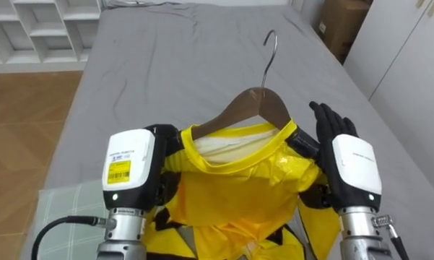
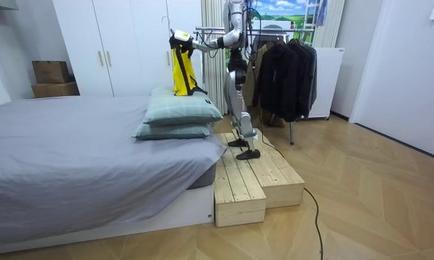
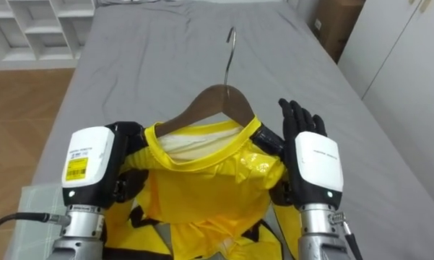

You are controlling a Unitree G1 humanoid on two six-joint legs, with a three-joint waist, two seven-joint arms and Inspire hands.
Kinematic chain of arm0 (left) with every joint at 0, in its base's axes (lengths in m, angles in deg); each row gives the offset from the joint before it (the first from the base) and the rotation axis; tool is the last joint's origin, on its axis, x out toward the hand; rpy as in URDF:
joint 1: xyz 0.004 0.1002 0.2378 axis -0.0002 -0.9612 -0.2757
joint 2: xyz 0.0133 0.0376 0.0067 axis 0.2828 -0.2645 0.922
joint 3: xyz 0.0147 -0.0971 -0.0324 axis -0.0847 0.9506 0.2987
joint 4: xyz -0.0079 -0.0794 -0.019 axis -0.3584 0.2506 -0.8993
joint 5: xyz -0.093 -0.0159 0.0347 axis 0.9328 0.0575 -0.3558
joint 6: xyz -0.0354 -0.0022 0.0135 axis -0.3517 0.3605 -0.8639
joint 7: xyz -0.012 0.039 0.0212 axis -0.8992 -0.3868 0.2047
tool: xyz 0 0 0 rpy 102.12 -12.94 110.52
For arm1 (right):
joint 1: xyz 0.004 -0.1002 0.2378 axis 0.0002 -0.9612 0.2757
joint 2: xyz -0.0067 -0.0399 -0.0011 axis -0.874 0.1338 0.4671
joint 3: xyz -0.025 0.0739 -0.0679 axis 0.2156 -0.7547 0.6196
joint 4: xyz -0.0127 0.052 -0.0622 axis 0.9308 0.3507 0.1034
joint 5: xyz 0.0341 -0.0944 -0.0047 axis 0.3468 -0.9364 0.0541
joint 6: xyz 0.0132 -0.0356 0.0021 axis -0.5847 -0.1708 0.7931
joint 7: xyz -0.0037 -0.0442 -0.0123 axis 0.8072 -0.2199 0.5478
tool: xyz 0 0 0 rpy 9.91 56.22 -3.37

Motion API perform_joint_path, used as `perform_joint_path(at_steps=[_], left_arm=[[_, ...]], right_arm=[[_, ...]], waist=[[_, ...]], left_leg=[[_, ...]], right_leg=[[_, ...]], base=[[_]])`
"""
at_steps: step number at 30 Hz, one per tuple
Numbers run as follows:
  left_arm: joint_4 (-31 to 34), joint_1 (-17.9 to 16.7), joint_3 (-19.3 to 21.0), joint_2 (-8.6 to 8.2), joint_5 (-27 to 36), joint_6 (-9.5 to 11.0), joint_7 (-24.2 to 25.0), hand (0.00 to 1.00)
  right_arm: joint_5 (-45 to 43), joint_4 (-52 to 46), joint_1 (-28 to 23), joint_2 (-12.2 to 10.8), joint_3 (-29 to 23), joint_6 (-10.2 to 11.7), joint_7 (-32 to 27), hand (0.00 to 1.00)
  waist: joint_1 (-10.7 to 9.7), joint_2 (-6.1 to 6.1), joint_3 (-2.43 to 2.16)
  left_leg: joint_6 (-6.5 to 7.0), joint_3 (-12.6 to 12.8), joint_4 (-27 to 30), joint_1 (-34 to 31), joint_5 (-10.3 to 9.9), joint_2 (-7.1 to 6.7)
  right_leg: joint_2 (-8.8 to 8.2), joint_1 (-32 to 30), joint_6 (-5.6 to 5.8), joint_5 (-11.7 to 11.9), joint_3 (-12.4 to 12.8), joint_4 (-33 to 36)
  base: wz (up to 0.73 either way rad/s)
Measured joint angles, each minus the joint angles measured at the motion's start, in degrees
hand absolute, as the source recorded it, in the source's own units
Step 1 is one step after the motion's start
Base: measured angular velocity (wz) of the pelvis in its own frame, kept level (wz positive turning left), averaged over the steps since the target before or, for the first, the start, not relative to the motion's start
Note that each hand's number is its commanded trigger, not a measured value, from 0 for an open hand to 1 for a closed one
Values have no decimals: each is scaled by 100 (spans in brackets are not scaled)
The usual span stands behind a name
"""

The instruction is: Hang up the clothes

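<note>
A humanoid robot on a wooden platform (image 2: pixel 253 180) at the foot of the bed (image 1: pixel 166 58) holds a yellow shirt (image 1: pixel 238 188) above the grey bedcover. The shirt is already threaded onto a wooden hanger (image 1: pixel 256 101), whose metal hook points away over the bed. The left hand (image 1: pixel 130 170) is at one shoulder of the shirt; how it grips cannot be told, as the cloth hides it. The right hand (image 1: pixel 355 166) flanks the other shoulder with its fingers (image 1: pixel 331 123) straight and close together, pointing up the bed and curled round nothing. The shirt appears carried between the two hands, clear of the bed and above the stacked pillows (image 2: pixel 180 112).

Dressing the hanger looks finished, so the carry to the rail seems the step in hand. Dark coats (image 2: pixel 281 72) hang behind the robot, on its far side from the bed. The next move likely calls for turning away from the bed, keeping the hanger level so the shirt stays on, and lifting the hook over the rail.
</note>
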Motion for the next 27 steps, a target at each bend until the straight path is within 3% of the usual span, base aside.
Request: perform_joint_path(at_steps=[1,2,3,4,5,6,7,8,9,10,11,16,19,27], left_arm=[[6,2,-67,-16,-21,1,2,100],[6,140,-127,-133,-63,1,4,100],[5,219,-171,-168,-134,-1,3,100],[2,181,-136,-187,-155,-43,5,100],[3,180,-53,-167,-149,-60,1,100],[3,180,-38,-153,-144,-70,-6,100],[1,176,-47,-139,-134,-93,-5,100],[1,173,-70,-136,-115,-102,-5,100],[1,172,-71,-136,-112,-104,-4,100],[-13,166,-73,-144,-111,-107,-4,100],[-16,87,-85,-176,-107,-110,-1,100],[-10,90,-51,-239,-107,-124,-1,100],[-10,88,-77,-346,-107,-206,3,100],[-9,82,-74,-337,-133,-235,14,100]], right_arm=[[25,80,-9,-51,6,16,-78,0],[35,73,9,71,-147,80,-176,0],[27,105,40,118,-200,96,-215,39],[17,130,57,52,-253,89,-202,56],[-37,126,85,-46,-201,97,-201,82],[-63,126,105,-67,-148,107,-204,92],[-86,126,138,-92,-97,118,-198,100],[-114,124,139,-101,-101,95,-204,100],[-134,123,139,-100,-99,86,-205,100],[-151,125,136,-94,-75,52,-212,100],[-139,144,99,-94,-12,18,-220,100],[-11,143,115,-115,-45,-126,-201,100],[17,144,115,-122,-135,-240,-139,100],[30,140,114,-221,-238,-328,69,100]], waist=[[23,-207,37],[-8,-90,1],[-3,-88,51],[139,-145,-18],[202,-136,-19],[223,-130,-21],[243,-95,-19],[236,-71,-21],[234,-71,-21],[205,-39,-25],[127,52,-99],[-10,125,-139],[-21,127,-137],[-33,57,-117]], left_leg=[[-55,164,271,-403,-168,-151],[-34,219,-338,-839,137,-122],[201,384,-371,-1035,474,-55],[181,530,-299,-1025,538,-110],[181,498,-306,-1020,538,-108],[181,435,-309,-1014,538,-110],[180,128,-326,-1009,538,-108],[177,-177,-336,-996,537,-105],[171,-263,-334,-973,534,-105],[107,-327,-333,-891,497,-88],[7,-318,-422,-776,503,-51],[-84,-218,-737,-347,560,60],[-101,-137,-742,-324,550,63],[-125,-71,-803,-198,523,-11]], right_leg=[[-209,112,5,1,426,-60],[-230,71,56,-25,495,-96],[-236,65,206,-122,500,-94],[-336,42,352,-226,500,-124],[-316,15,343,-208,465,-239],[-310,4,334,-213,446,-313],[-249,-114,318,-204,423,-435],[-200,-305,257,-138,416,-548],[-173,-426,229,-49,418,-629],[-128,-611,144,287,380,-654],[-114,-477,186,332,244,-566],[104,-184,174,324,171,-600],[112,-176,105,282,188,-597],[69,-96,61,266,296,-599]], base=[[63],[69],[38],[-8],[-27],[-19],[-15],[-13],[-7],[7],[7],[1],[-5],[-3]])
